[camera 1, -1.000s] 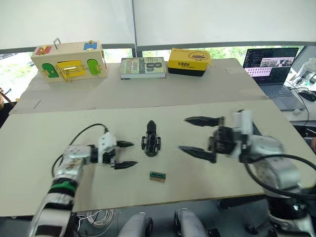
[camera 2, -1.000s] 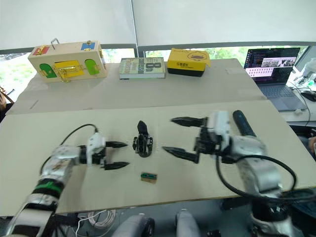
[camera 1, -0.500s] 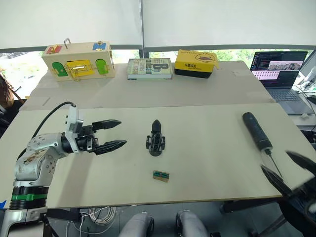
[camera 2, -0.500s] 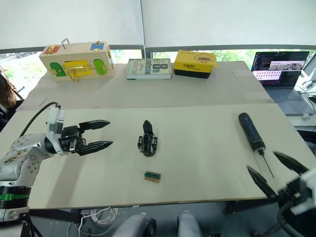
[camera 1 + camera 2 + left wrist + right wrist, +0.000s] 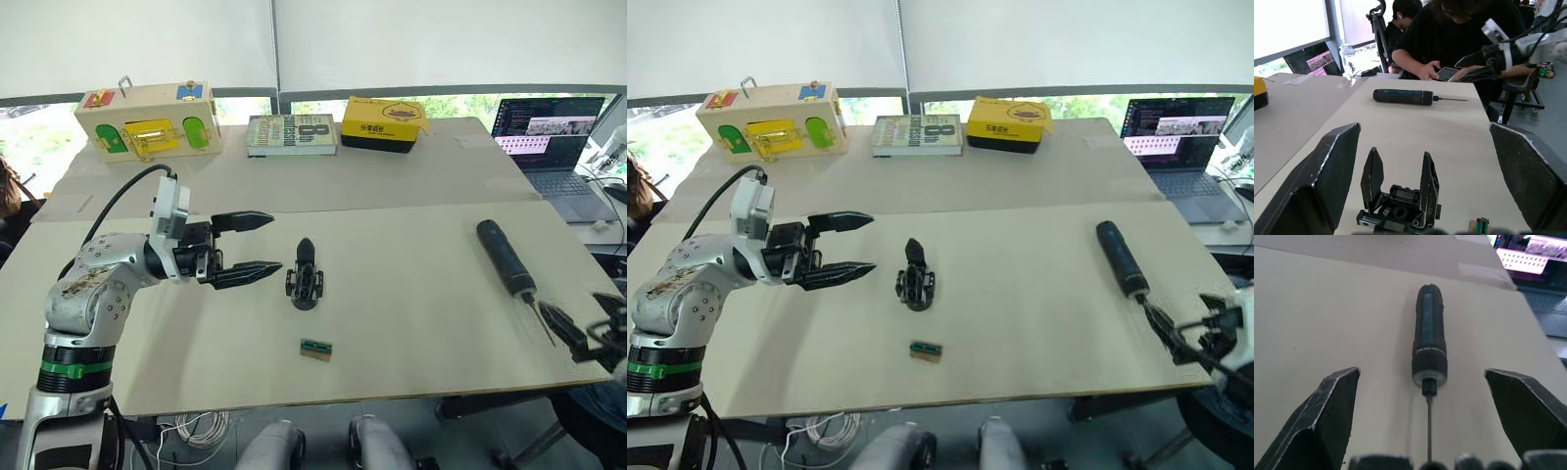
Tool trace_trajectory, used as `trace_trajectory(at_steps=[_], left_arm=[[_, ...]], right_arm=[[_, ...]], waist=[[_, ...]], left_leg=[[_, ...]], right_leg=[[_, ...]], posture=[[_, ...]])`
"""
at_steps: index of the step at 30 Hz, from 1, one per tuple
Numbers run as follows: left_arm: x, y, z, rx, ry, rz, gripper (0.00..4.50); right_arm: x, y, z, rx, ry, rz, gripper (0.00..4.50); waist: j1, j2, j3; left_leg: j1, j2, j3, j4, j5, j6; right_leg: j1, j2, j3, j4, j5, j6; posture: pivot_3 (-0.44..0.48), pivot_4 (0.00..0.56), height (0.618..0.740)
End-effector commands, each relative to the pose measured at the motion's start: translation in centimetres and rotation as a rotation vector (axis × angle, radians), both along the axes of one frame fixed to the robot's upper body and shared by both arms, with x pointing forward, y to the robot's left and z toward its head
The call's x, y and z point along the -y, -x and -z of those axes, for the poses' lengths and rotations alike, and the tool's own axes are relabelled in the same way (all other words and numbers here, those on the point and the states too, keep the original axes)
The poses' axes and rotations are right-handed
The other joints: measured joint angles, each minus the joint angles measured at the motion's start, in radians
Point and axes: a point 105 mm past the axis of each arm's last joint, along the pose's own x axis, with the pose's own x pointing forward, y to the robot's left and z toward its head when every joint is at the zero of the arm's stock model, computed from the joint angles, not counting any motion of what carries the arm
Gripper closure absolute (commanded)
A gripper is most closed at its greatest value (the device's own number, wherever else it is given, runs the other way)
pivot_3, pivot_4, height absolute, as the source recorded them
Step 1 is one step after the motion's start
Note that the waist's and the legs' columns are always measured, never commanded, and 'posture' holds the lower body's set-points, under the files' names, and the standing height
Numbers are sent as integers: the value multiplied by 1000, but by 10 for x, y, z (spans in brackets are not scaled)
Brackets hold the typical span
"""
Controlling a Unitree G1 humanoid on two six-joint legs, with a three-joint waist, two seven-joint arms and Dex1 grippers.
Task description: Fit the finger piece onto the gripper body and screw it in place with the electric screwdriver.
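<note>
Our right tool (image 5: 1195, 338) hovers with its fingers spread wide at the counter's (image 5: 411, 313) right edge, lined up with the bit end of the electric screwdriver (image 5: 506, 257), which lies flat there. Our left tool (image 5: 253, 245) is also open and empty, pointing at the gripper body (image 5: 304, 284) just beside it at the counter's middle, with the finger piece (image 5: 305, 251) sticking up from it. A small green-and-tan piece (image 5: 314, 349) lies nearer us.

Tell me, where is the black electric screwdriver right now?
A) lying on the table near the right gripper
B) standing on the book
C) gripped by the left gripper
A: the electric screwdriver lies flat on the table, untouched, before the open right gripper.
</note>
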Motion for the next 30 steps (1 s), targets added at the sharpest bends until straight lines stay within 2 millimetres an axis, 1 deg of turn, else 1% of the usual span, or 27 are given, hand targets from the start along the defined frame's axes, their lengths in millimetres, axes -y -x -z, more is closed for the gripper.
trace_trajectory(at_steps=[1, 3, 4, 9, 12, 14, 17, 19, 22, 26, 27, 28, 30], left_arm=[[4, 4, -11, 44, 7, 28, 50], [6, 6, -12, 47, 16, 43, 50], [6, 6, -13, 54, 20, 47, 50], [6, 7, -14, 62, 25, 47, 50], [4, 9, -14, 57, 21, 47, 50], [2, 10, -12, 51, 16, 45, 50], [0, 12, -10, 43, 8, 45, 50], [-2, 14, -9, 36, 2, 46, 50], [-6, 19, -3, 31, -19, 59, 0], [-10, 24, 0, 19, -24, 67, 0], [-12, 25, 2, 17, -31, 64, 0], [-14, 26, 2, 18, -37, 60, 0], [-20, 26, 3, 26, -49, 39, 0]], right_arm=[[15, -20, 7, -105, -14, 39, 0], [22, -37, 9, -135, -46, 46, 0], [25, -45, 10, -146, -32, 32, 0], [43, -71, 26, -218, 8, 43, 0], [43, -80, 37, -279, -11, 15, 0], [45, -85, 44, -313, 7, 4, 0], [48, -91, 48, -341, -13, 5, 0], [46, -94, 50, -352, -37, -18, 0], [39, -98, 48, -343, -57, -79, 770], [35, -100, 40, -314, -50, -118, 2313], [31, -100, 34, -288, -42, -155, 2514], [26, -100, 27, -269, -33, -189, 2533], [11, -97, 9, -231, -16, -273, 2533]], waist=[[4, 0, 0], [8, -1, 1], [7, -1, 1], [6, -1, 1], [4, -1, 1], [3, -1, 1], [-1, -1, 1], [-2, -1, 1], [-5, -1, 1], [-10, 0, 1], [-10, 0, 1], [-11, 0, 2], [-12, 2, 3]], left_leg=[[0, 0, 0, 0, 0, 1], [-1, 0, 0, 0, 1, 3], [-1, 0, 0, 1, 3, 7], [-1, -1, 1, 2, 2, 10], [-1, -1, 2, 2, 2, 10], [-1, -1, 2, 2, 2, 10], [-1, -1, 3, 2, 1, 9], [-1, -1, 3, 2, 1, 9], [-1, -1, 3, 2, 1, 8], [-1, -1, 3, 2, 1, 8], [-1, -1, 3, 2, 1, 8], [-1, -1, 3, 2, 0, 7], [-1, -1, 3, 1, 1, 7]], right_leg=[[0, 0, 0, 0, 0, 0], [0, -1, -1, -1, 0, -1], [0, 0, -1, -1, 1, -1], [0, -1, -1, -1, 1, -1], [-1, -1, 0, -1, 1, -1], [-1, -1, 0, -1, 1, -1], [-1, -1, 0, -1, 1, -1], [-1, -1, 1, -1, 1, -1], [0, -1, 1, -1, 2, -1], [-1, -1, 1, -1, 2, -1], [-1, -1, 1, -1, 2, -1], [-1, -1, 1, -1, 2, -1], [-2, 0, 1, 0, 2, -1]], posture=[[0, 150, 740], [0, 150, 740], [0, 150, 740], [0, 150, 740], [0, 150, 740], [0, 150, 740], [0, 150, 740], [0, 150, 740], [0, 150, 740], [0, 150, 740], [0, 150, 740], [0, 150, 740], [0, 150, 740]])
